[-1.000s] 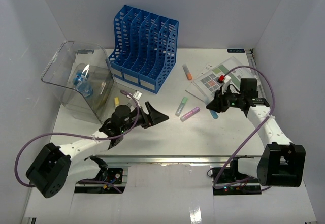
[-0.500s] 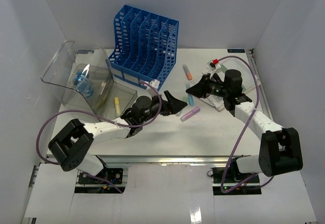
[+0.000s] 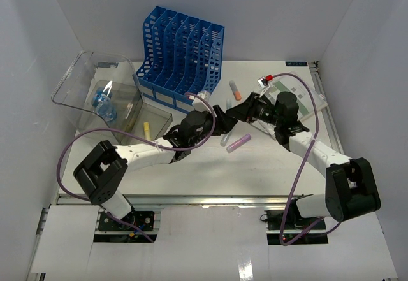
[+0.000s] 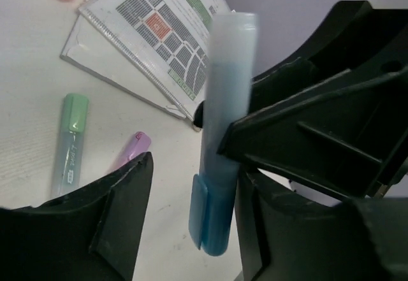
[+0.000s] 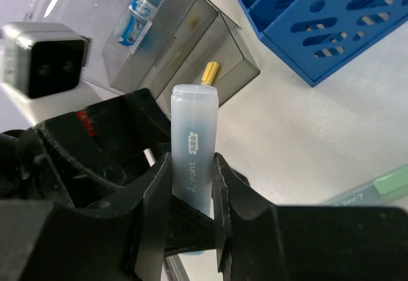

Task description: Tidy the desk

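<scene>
Above the middle of the white desk (image 3: 210,172) my two grippers meet tip to tip. My right gripper (image 5: 190,185) (image 3: 241,111) is shut on a pale blue highlighter (image 5: 193,142), which stands upright between its fingers. My left gripper (image 4: 188,195) (image 3: 223,116) is open around the same blue highlighter (image 4: 224,134). One left finger (image 4: 255,230) lies against the pen and the other finger (image 4: 124,198) stands apart from it. In the top view the pen's pale end shows just behind the gripper tips.
A green highlighter (image 3: 224,138) and a purple one (image 3: 238,143) lie on the desk below the grippers, with an orange one (image 3: 235,90) farther back. A printed booklet (image 3: 290,96) lies right. A blue file rack (image 3: 182,58) and a clear bin (image 3: 102,102) stand back left, with a yellow highlighter (image 3: 146,131) beside the bin.
My right gripper carried the blue highlighter left to mid-desk. My left arm swung right to meet it, and its jaws have narrowed around the pen.
</scene>
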Controlling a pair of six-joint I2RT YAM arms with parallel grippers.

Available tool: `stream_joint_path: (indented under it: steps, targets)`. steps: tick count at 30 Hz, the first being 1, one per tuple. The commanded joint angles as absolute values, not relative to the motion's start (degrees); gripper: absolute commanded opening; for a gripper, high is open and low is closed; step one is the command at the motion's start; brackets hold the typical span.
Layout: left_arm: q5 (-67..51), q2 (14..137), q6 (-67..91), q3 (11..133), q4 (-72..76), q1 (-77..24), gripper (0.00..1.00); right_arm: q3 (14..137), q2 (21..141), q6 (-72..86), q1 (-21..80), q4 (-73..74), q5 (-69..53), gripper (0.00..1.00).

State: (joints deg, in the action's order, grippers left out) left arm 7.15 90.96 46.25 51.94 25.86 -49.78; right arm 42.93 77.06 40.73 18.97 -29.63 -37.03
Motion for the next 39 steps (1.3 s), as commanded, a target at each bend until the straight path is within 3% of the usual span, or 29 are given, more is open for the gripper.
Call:
stream_joint_path:
  steps: [1,5,11,13,17,23,27,32,34,36,39]
  targets:
    - [9.0,90.5,43.9,54.7,19.1,-50.1,0.36,42.6,76.4,40.7,19.4,-33.1,-36.6,0.14]
    - [8.9,88.9,42.3,54.2,17.2,-50.1,0.18,43.3,77.3,38.9,19.6,-32.6,-37.8,0.47]
    - [9.8,84.8,40.5,52.2,11.0,-50.0,0.12,47.1,78.0,28.2,19.8,-28.0,-44.2,0.93]
    - [11.9,83.2,39.0,51.2,7.9,-49.9,0.12,51.1,77.8,19.4,19.2,-21.6,-45.4,0.96]
    - [16.2,76.3,36.2,49.0,-6.4,-47.1,0.12,51.9,75.9,12.1,16.0,-17.0,-52.3,0.90]
    - [11.9,70.2,25.8,49.4,-25.0,-29.1,0.14,46.9,75.9,5.7,11.5,-15.9,-58.8,0.90]
    - [14.6,72.5,16.6,52.9,-32.0,-19.5,0.15,47.0,77.3,3.1,7.7,-15.2,-60.9,0.90]
    - [17.0,78.7,11.2,55.0,-32.1,-15.7,0.19,47.4,78.5,1.4,4.7,-14.2,-62.1,0.90]
    - [18.2,81.3,10.6,55.8,-31.7,-14.9,0.28,47.3,78.8,0.1,4.5,-13.1,-62.0,0.90]
    - [18.5,83.3,10.4,57.2,-31.4,-14.7,0.56,48.0,79.2,-2.1,4.5,-11.1,-60.4,0.90]
    - [17.6,84.7,10.6,58.6,-31.4,-14.6,0.71,50.8,80.6,-5.0,4.8,-6.1,-54.2,0.90]
